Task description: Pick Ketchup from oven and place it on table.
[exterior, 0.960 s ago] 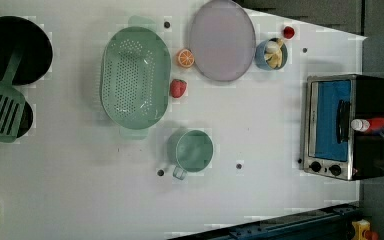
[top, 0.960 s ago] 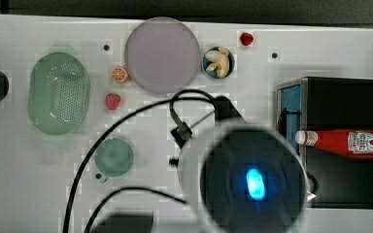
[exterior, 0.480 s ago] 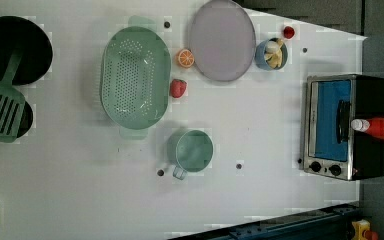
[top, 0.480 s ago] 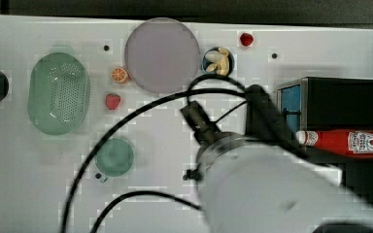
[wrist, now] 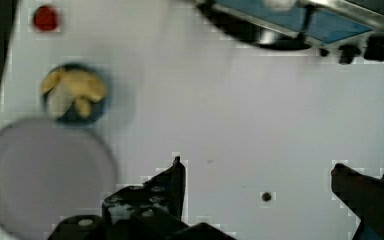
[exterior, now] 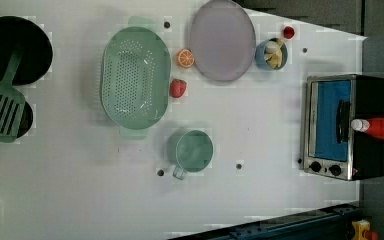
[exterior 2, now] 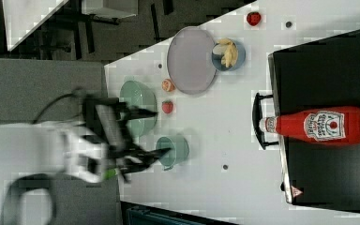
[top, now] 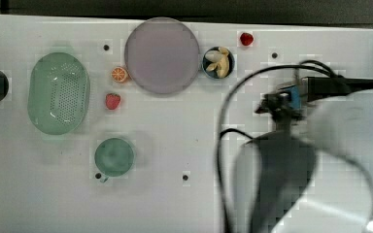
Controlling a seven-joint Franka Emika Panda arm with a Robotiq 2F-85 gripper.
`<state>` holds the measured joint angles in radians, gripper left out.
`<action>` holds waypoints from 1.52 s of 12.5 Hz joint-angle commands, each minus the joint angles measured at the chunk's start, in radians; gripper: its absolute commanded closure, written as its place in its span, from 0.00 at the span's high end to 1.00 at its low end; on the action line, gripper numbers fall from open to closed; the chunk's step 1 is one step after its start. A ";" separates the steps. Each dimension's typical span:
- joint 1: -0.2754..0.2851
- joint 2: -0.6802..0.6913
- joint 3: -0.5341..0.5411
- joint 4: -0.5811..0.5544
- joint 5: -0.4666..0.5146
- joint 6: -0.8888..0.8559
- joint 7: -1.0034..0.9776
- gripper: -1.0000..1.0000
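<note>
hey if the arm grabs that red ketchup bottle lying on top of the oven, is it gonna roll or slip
The slim red plastic ketchup bottle lies on its side on the black-topped toaster oven, so a nudge across its rounded body could probably roll it. The plastic looks smooth, perhaps slippery. It likely flexes a little when squeezed.

The ketchup (exterior 2: 326,125) is showing red with a white cap and white-and-red label; the oven (exterior: 346,127) is showing black, silver and blue glass. The table (exterior: 260,125) is looking white, dotted with dark holes. The colander (exterior: 135,82) is appearing pale green and perforated.
</note>
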<state>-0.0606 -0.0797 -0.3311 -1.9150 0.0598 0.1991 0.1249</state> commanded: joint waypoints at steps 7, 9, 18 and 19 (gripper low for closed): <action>-0.042 0.215 -0.290 0.010 -0.023 0.336 0.028 1.00; -0.055 0.250 -0.302 0.041 -0.022 0.341 0.025 1.00; -0.091 0.436 -0.306 0.061 0.131 0.426 -0.123 1.00; -0.091 0.438 -0.304 0.061 0.131 0.428 -0.123 1.00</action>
<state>-0.1370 0.3599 -0.6201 -1.8740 0.1757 0.6543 0.0455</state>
